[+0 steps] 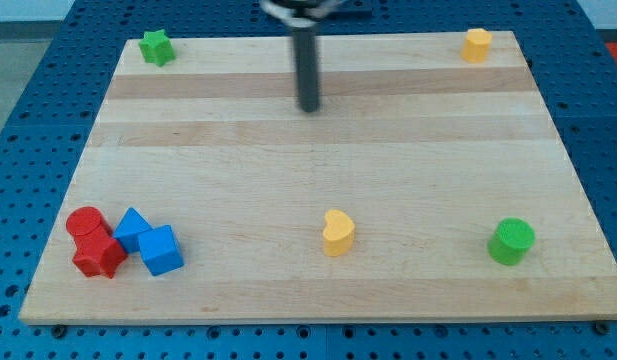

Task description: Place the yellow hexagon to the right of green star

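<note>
The rod comes down from the top edge of the board (318, 290), and my tip (308, 108) rests on bare wood a little left of the middle, near the far edge, touching no block. There is no pincer on this arm, only the plain rod, so nothing opens or closes. The yellow hexagon (476, 45) sits in the board's top right corner, well apart from the tip. The green star (157, 47) is in the top left corner, right at the edge, with the tip roughly between the two but lower down the board. Along the bottom edge, a yellow heart (337, 233) stands near the middle and a green cylinder (511, 241) towards the bottom right corner. In the bottom left corner four blocks crowd together: a red cylinder (86, 222), a second red block (99, 255) just below it, and two blue blocks (133, 229) (161, 250) touching them on the right.
</note>
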Controlling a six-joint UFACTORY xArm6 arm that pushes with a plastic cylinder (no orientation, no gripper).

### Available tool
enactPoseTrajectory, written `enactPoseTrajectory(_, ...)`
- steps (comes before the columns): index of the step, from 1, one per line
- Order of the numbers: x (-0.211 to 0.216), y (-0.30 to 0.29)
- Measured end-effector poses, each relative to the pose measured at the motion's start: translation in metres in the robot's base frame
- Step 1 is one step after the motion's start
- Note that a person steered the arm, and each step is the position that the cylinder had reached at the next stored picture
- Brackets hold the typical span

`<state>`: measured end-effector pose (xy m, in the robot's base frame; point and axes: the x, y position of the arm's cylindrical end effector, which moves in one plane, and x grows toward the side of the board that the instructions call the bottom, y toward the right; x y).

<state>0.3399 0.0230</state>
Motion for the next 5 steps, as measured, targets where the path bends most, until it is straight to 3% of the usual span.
enactPoseTrajectory(2, -0.017, 0.208)
enactPoseTrajectory(3, -0.074, 0.251)
enactPoseTrajectory(4, -0.103, 0.249)
enactPoseTrajectory(5, -0.103, 0.178)
